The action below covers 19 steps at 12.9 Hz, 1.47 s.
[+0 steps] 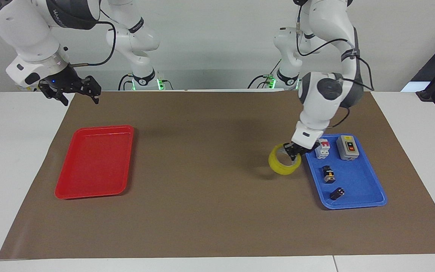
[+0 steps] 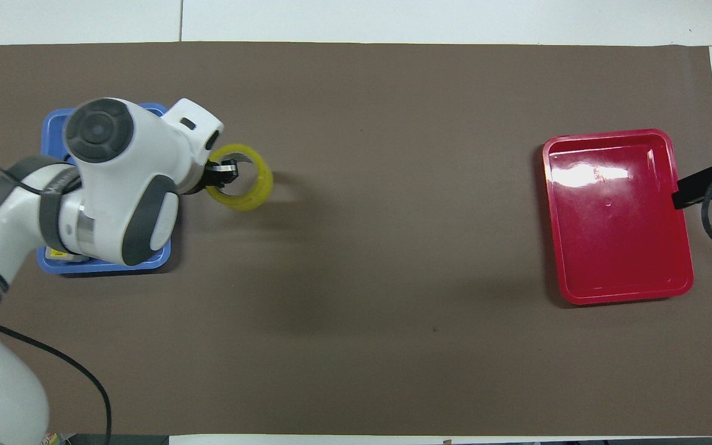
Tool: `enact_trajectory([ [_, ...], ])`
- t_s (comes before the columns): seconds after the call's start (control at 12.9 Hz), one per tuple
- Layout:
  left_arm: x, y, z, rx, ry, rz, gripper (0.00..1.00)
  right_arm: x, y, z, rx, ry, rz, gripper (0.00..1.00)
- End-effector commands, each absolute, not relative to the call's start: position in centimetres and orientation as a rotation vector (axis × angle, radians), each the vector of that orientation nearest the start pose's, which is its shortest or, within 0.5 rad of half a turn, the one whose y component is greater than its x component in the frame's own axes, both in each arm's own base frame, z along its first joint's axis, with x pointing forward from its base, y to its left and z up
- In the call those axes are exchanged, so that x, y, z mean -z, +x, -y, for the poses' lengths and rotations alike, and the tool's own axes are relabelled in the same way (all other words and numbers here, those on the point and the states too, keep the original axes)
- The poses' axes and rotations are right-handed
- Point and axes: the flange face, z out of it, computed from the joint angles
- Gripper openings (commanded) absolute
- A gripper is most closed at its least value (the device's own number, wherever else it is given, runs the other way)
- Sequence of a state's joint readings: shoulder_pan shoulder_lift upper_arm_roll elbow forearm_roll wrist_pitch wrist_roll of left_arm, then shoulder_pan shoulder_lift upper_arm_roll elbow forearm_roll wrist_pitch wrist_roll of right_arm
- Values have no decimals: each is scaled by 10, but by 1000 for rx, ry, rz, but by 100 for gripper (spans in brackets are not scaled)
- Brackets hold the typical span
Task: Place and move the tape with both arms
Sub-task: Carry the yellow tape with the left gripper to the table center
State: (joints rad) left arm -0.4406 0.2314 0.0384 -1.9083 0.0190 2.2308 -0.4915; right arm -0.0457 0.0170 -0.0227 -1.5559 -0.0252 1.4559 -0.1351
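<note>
A white surface (image 1: 13, 158) carries a wide brown paper mat (image 1: 210, 204), with a pale wall at the robots' end.

Going across the facing view from its nine o'clock edge: the right hand (image 1: 74, 91) hangs in the air at about ten o'clock, over the corner of the mat at the right arm's end, its fingers spread wide apart and holding nothing. This arm waits. In the overhead view only its dark tip (image 2: 696, 190) shows, at three o'clock, just beside the red tray (image 2: 618, 290).

That red tray (image 1: 66, 190) lies flat on the mat toward the right arm's end, at about eight o'clock in the facing view, with nothing in it.

Next, past the middle of the mat, at about three o'clock from its centre, comes the tape (image 1: 282, 167), a yellow ring held nearly flat. The left hand (image 1: 292, 152) is clamped on the ring's upper rim, fingers together on the wall of the roll. The tape is over bare mat just beside the blue tray (image 1: 357, 204), outside its rim on the side toward the right arm. A shadow lies on the mat beside it.

The blue tray holds a white breaker with a red lever (image 1: 322, 148), a grey switch box (image 1: 347, 147) and two small black parts (image 1: 328, 174), (image 1: 337, 193). In the overhead view the left arm covers most of this tray (image 2: 53, 127), and the tape (image 2: 251, 196) shows beside it.
</note>
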Motion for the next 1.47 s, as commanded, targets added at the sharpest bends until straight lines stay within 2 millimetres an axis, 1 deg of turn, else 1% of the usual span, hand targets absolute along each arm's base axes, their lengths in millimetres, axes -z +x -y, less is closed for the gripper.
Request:
enact_trajectory([
  [0.0, -370, 553, 297, 207, -3129, 119, 0, -613, 538, 41, -184, -3134, 126, 100],
  [0.15, -344, 541, 352, 281, -3060, 157, 0, -613, 538, 40, -184, -3134, 129, 100],
  [0.23, -340, 533, 372, 333, -3071, 165, 0, -613, 538, 39, -184, -3134, 131, 100],
  [0.31, -337, 531, 378, 345, -3076, 166, 0, -613, 538, 40, -184, -3134, 131, 100],
  [0.46, -331, 522, 408, 354, -3085, 97, 0, -613, 538, 40, -184, -3134, 131, 100],
  [0.54, -326, 520, 413, 355, -3088, 81, 0, -613, 538, 39, -184, -3134, 134, 100],
  [0.62, -326, 517, 417, 358, -3093, 66, 0, -613, 538, 38, -184, -3134, 131, 100],
  [0.7, -326, 517, 418, 354, -3099, 64, 7, -613, 538, 38, -182, -3134, 134, 100],
  [0.77, -324, 516, 418, 349, -3098, 63, 56, -611, 537, 36, -191, -3133, 134, 100],
  [0.85, -325, 517, 417, 353, -3100, 67, 68, -605, 534, 24, -213, -3130, 169, 100],
  [0.93, -333, 518, 414, 360, -3102, 75, 75, -605, 532, 13, -206, -3133, 194, 100],
  [1.01, -351, 517, 409, 378, -3110, 89, 100, -606, 533, 10, -194, -3132, 206, 100],
  [1.08, -362, 517, 394, 380, -3107, 113, 100, -607, 538, 9, -155, -3104, 208, 100],
  [1.16, -386, 525, 367, 410, -3113, 167, 100, -611, 547, 0, -34, -3052, 180, 100],
  [1.24, -401, 526, 345, 413, -3107, 175, 100, -610, 553, -16, 20, -3036, 146, 100],
  [1.39, -424, 529, 296, 332, -3056, 148, 100, -590, 570, -88, 29, -3032, 67, 100],
])
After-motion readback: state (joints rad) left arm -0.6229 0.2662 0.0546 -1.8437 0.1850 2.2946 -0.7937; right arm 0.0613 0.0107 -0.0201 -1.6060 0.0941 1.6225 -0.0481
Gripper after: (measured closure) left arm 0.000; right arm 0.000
